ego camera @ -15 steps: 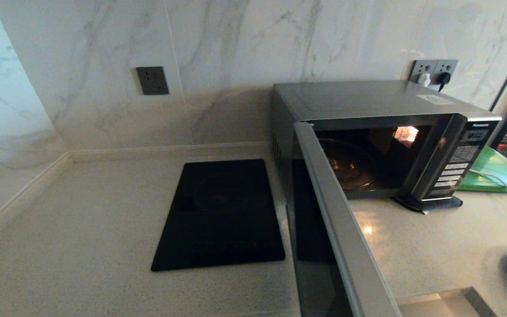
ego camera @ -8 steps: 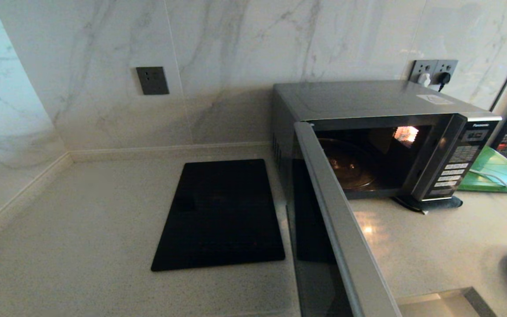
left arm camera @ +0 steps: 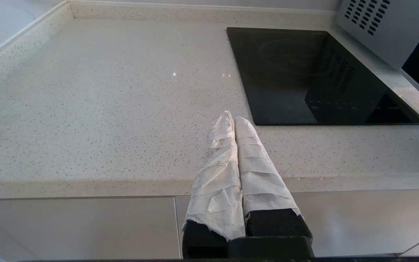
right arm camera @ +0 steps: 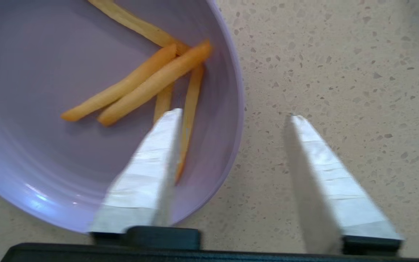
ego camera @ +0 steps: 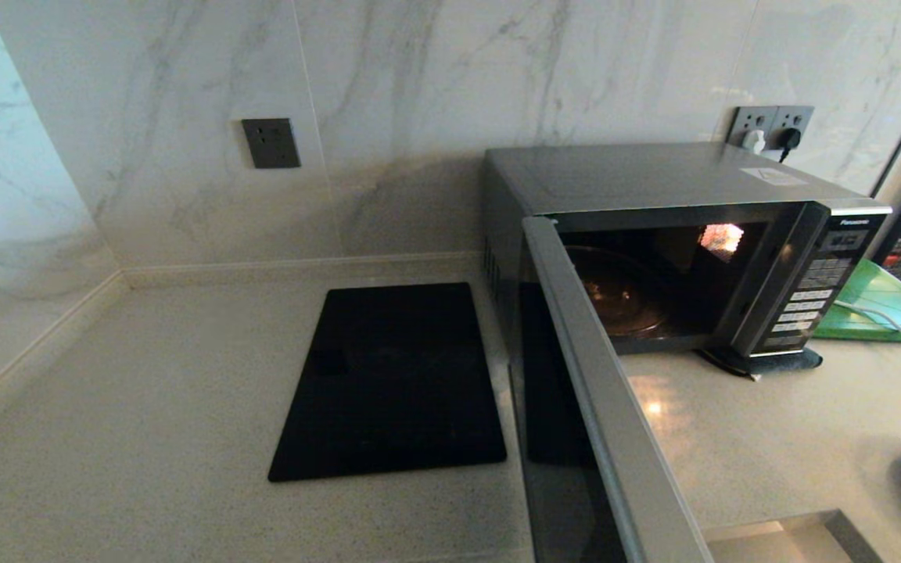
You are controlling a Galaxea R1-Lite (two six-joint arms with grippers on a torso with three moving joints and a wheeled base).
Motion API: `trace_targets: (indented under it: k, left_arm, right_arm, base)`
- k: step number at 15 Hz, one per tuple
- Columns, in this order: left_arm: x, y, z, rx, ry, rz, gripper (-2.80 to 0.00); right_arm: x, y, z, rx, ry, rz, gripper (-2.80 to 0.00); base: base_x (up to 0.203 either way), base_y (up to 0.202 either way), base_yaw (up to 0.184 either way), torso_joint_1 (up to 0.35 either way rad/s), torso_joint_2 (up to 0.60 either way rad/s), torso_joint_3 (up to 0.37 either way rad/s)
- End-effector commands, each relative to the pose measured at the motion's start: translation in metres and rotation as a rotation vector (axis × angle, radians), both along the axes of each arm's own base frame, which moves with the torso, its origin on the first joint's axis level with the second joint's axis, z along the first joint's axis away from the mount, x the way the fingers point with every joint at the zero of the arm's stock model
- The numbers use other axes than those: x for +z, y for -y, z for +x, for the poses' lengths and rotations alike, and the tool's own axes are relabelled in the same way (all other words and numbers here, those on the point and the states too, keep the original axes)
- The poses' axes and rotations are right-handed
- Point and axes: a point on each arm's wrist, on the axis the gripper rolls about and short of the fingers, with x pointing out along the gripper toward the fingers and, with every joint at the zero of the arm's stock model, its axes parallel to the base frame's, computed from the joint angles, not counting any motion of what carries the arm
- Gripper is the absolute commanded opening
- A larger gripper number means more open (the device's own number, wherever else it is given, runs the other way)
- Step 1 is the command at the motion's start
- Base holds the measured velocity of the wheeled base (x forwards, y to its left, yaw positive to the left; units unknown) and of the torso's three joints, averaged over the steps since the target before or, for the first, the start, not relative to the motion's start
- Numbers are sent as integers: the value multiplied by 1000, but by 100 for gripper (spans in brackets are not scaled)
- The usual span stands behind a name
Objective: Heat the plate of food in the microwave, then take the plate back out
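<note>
Near right: the plate of food [right arm camera: 96, 120] sits on the table [ego camera: 145, 438] at the near right edge of the head view, well short of the microwave [ego camera: 677, 234]. The right gripper [right arm camera: 233, 116] hangs over it, jaws spread wide and holding nothing, 1 finger above the plate's inside over the fries, the other above bare table, the rim between them. Judged step: picking up the plate, not yet gripped.

Next move likely calls for lowering until the rim sits between the fingers, then closing on it, keeping the plate level so the loose fries do not slide.

Near left: the left gripper [left arm camera: 233, 118] is parked at the table's near edge, jaws pressed together, empty.

Middle: the microwave door [ego camera: 607, 407] stands swung open toward the near side, its edge jutting out between the 2 arms. The flat black panel [ego camera: 392, 383] lies left of it.

Far: the cavity is lit and the glass turntable [ego camera: 622, 301] appears bare. A green board [ego camera: 884, 305] lies right of the oven, with a white cord across it.

The path from plate to cavity looks open; the door edge on its left is the thing to clear.
</note>
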Motion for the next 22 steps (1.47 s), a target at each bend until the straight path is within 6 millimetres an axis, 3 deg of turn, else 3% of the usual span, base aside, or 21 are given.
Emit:
trace_targets:
  k: [1, 4, 6, 10, 13, 15, 18, 22]
  left_arm:
    - [0, 0, 0, 1, -1, -1, -280]
    - [0, 0, 0, 1, -1, -1, -280]
    - [0, 0, 0, 1, -1, -1, -280]
    - [0, 0, 0, 1, -1, -1, -280]
    - [0, 0, 0, 1, -1, -1, -280]
    - [0, 0, 0, 1, -1, -1, -280]
    - [0, 0, 0, 1, -1, -1, -280]
    - [0, 0, 0, 1, -1, -1, -280]
  right_arm:
    - [17, -5, -4, -4, 30, -46, 0]
    - [60, -19, -8, 50, 147, -150, 0]
    - [92, -38, -5, 114, 212, -240, 0]
    - [156, -119, 16, 382, 388, -416, 0]
    - [187, -186, 27, 582, 462, -524, 0]
    - [208, -227, 20, 696, 515, -586, 0]
    - [226, -259, -12, 805, 533, -599, 0]
    - [228, -274, -26, 903, 579, -581, 0]
  base:
    - [0, 0, 0, 0, 0, 0]
    - [0, 0, 0, 0, 0, 0]
    - [0, 0, 0, 0, 0, 0]
    - [0, 0, 0, 0, 0, 0]
    - [0, 0, 0, 0, 0, 0]
    - [0, 0, 0, 0, 0, 0]
    - [0, 0, 0, 0, 0, 0]
    - [0, 0, 0, 0, 0, 0]
